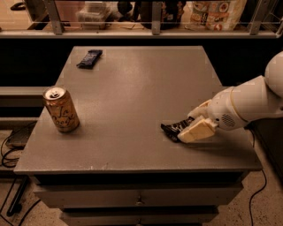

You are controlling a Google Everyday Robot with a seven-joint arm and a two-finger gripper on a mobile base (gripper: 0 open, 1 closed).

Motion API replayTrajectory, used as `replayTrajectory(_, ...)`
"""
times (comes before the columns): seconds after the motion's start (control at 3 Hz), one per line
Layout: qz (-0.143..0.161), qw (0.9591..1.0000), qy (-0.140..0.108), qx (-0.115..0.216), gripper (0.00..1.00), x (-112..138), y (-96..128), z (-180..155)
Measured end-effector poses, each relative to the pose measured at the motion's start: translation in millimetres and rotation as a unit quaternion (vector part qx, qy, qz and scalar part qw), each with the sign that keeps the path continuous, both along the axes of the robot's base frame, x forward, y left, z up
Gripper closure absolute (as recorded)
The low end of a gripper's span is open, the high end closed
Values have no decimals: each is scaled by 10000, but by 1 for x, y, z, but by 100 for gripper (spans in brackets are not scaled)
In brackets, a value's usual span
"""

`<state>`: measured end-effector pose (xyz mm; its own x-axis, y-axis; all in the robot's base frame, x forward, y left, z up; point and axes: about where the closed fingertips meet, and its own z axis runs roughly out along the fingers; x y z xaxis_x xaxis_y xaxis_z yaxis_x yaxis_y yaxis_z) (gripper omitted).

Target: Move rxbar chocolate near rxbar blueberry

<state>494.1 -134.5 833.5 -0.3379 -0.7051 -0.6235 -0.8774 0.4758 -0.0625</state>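
Note:
The rxbar chocolate (174, 128), a black wrapper with white stripes, is at the front right of the grey table (132, 88), one end sticking out to the left of my fingers. My gripper (189, 127) is shut on it, the cream fingers (197, 131) on either side, just above the tabletop. The white arm comes in from the right. The rxbar blueberry (89, 58), a dark navy wrapper, lies flat at the far left of the table, well away from the gripper.
A gold drink can (61, 109) stands upright near the front left edge. A shelf rail with containers and bags (216, 13) runs behind the table. Cables (9, 154) lie on the floor at left.

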Motion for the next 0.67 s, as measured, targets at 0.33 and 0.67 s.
replayTrajectory(0.33, 45, 9992, -276, 275, 100, 27, 5, 24)
replayTrajectory(0.67, 84, 9965, -603, 564, 100, 62, 13, 52)
